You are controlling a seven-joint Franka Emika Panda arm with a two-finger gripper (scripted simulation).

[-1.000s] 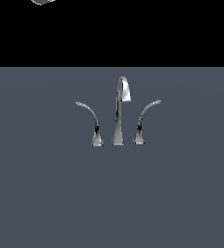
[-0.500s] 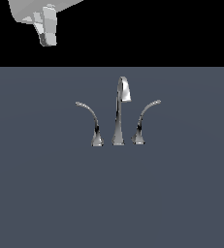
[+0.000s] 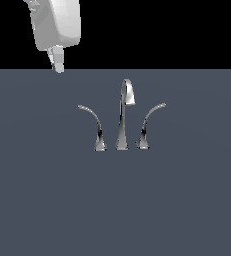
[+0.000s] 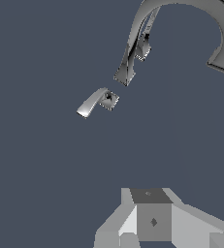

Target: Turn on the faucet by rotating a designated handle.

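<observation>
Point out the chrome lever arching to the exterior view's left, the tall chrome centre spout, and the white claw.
chrome lever arching left [image 3: 94,122]: exterior view, mid curve of its stem.
tall chrome centre spout [image 3: 122,117]: exterior view, middle of its upright stem.
white claw [image 3: 57,60]: exterior view, its visible finger.

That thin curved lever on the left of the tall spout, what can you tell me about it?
The handle is a slim, shiny chrome lever rising from a flared base on the grey surface. It stands shorter than the centre spout beside it, and its tip arches toward the exterior view's left. Nothing touches it; the gripper hangs well above and away.
</observation>
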